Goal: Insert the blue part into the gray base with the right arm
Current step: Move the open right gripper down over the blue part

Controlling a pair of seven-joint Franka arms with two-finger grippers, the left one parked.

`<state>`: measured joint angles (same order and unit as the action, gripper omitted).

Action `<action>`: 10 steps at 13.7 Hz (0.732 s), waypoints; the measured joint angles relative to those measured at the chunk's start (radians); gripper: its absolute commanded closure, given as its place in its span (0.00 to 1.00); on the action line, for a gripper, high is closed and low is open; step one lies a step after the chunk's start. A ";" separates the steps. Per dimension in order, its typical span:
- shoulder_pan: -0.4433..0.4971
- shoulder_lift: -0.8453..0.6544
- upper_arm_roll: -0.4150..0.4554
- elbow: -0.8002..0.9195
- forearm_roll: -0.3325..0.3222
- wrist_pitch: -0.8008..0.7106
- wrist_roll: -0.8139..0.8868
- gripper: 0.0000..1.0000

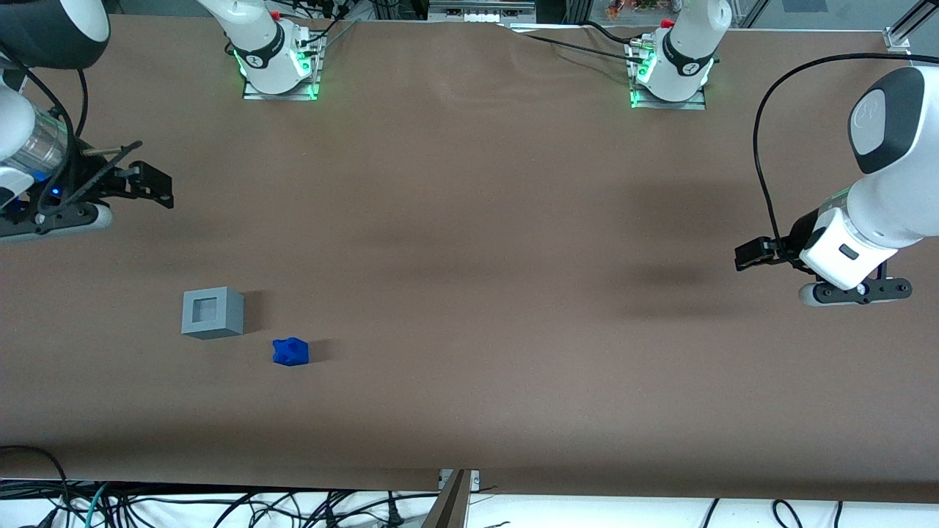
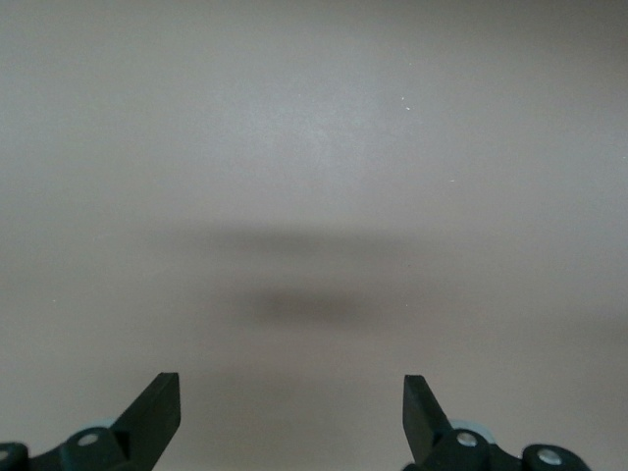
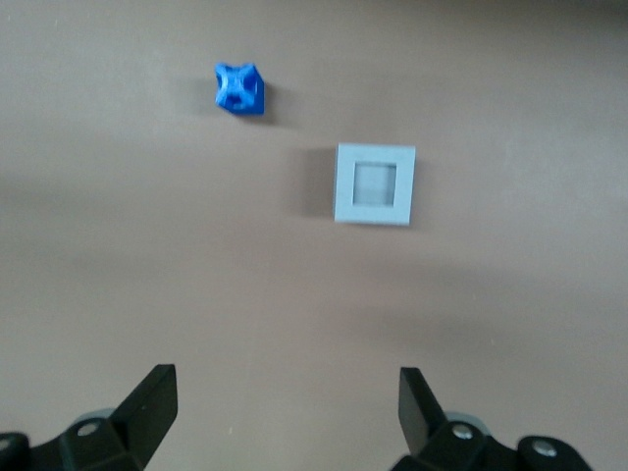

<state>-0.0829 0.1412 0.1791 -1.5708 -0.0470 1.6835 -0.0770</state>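
Closest to the front camera sits the blue part, a small lumpy block lying on the brown table, untouched and free of anything around it. Just beside it, a little farther from that camera and more toward my end of the table, stands the gray base, upright, its square socket facing up and holding nothing (the two pieces are near each other but not touching). From my wrist I see both at once: the blue part and the gray base lie apart on bare tabletop, with the socket's paler floor showing plainly inside its rim. My gripper hangs in the air well apart from both, farther from the front camera than the gray base and out at the working end of the table; its two black fingers are spread wide with only table between them, gripping nothing. In the front view my gripper shows dark beyond the silver wrist ring.
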 measured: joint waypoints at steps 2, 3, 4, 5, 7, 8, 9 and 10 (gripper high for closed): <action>0.003 0.059 0.003 -0.054 0.001 0.161 0.002 0.00; 0.009 0.101 0.004 -0.078 0.003 0.237 0.009 0.00; 0.019 0.154 0.006 -0.093 0.003 0.314 0.025 0.00; 0.031 0.210 0.008 -0.100 0.004 0.394 0.036 0.01; 0.064 0.321 0.009 -0.102 0.004 0.549 0.059 0.01; 0.078 0.365 0.010 -0.101 0.004 0.612 0.075 0.01; 0.090 0.397 0.010 -0.099 0.004 0.648 0.081 0.01; 0.099 0.419 0.010 -0.092 0.004 0.663 0.081 0.01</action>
<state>0.0158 0.5603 0.1890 -1.6632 -0.0429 2.3463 0.0043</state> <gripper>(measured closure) 0.009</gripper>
